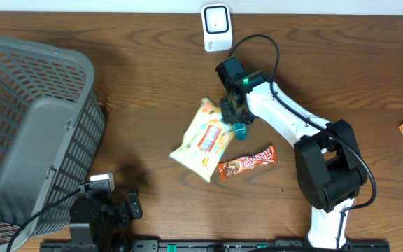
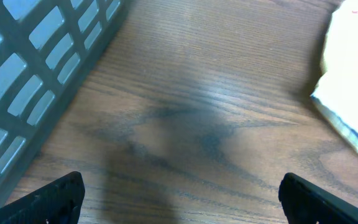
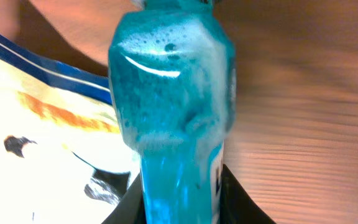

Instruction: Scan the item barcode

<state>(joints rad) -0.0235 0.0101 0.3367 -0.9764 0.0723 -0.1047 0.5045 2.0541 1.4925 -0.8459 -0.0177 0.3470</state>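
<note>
Grey basket (image 1: 40, 126) far left, left end effector (image 2: 182, 205) beside it wide open, empty, parked clear; right of snack pack (image 1: 205, 136), right end effector (image 1: 236, 119) clamped on teal bottle (image 3: 173, 112), likely to present its barcode to scanner (image 1: 217, 28).

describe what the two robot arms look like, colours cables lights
The right arm has white links between chunky black joints, a small green light near its wrist and a thin black cable looping off it. The left arm is mostly black, with a small white box and a dark cable. Its fingers are plain black.
</note>
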